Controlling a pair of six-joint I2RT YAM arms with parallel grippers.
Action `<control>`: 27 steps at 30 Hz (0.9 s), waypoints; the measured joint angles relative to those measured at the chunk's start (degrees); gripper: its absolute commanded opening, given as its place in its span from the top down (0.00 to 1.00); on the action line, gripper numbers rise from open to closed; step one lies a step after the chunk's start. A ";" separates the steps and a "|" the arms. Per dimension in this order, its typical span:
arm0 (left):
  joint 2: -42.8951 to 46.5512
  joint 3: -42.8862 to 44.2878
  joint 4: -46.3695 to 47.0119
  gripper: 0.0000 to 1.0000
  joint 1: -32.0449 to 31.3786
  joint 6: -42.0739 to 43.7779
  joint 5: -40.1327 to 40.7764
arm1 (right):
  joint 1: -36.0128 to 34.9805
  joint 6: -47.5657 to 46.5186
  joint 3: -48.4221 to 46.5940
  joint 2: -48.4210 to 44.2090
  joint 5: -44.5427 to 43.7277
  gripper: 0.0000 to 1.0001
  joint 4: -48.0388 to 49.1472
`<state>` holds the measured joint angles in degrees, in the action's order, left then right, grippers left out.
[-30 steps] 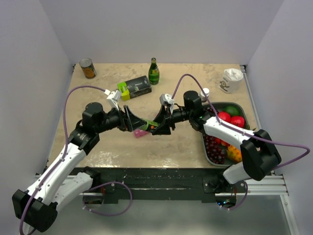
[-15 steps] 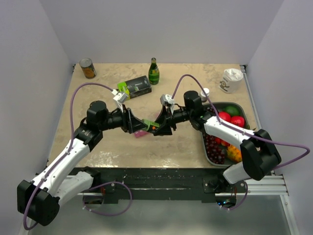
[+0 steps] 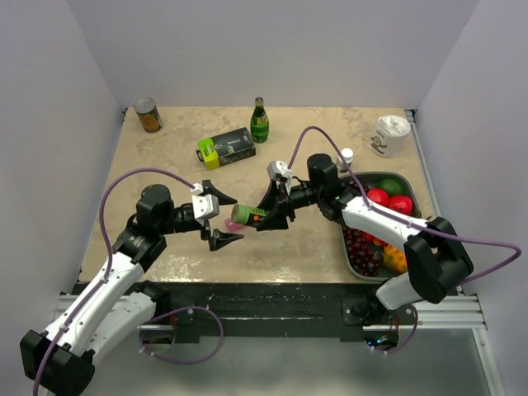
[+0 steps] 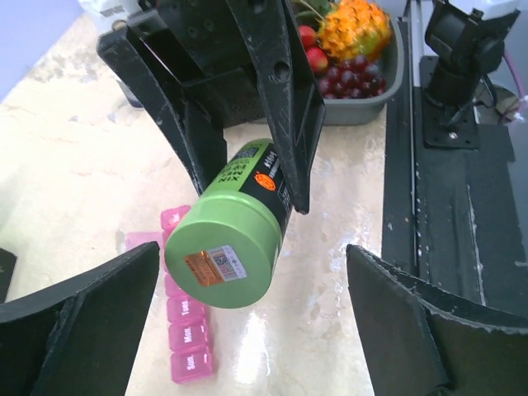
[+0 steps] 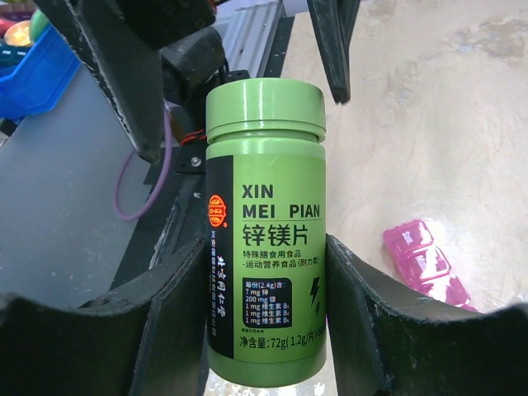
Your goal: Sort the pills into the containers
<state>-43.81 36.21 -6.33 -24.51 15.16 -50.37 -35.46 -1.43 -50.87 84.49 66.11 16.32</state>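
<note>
Left wrist view: we see the right gripper (image 4: 256, 195) pinching a lime-green cylindrical plastic pill bottle (image 4: 247, 206), its cap (image 4: 219, 266) aimed between the left gripper's (image 4: 252, 252) spread fingers, presumably for unscrewing, while the slim translucent pink pill-organiser strip (image 4: 186, 330) lies below the fingers.

Pale lilac walls (image 3: 272, 49), beige marbled tbl (image 3: 363, 120), even light

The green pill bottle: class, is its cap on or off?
On. The green pill bottle, held by the right gripper, shows its cap seated on top in both wrist views.
</note>
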 measured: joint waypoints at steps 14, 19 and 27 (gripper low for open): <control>13.11 -1.81 2.51 0.01 0.00 -37.51 24.81 | 0.22 -0.33 0.00 0.00 -0.74 1.00 -0.04; 9.05 -0.17 0.52 0.01 0.00 -51.69 25.90 | 0.22 -0.35 -0.02 0.00 -0.87 1.00 -0.04; 1.27 0.02 0.24 0.22 0.00 -63.93 23.67 | 0.22 -0.35 -0.02 0.00 -1.05 1.00 -0.04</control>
<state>-42.54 36.23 -6.09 -24.51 -48.77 -26.70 -35.24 -1.78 -50.89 84.49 65.06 16.27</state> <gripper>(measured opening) 0.867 0.536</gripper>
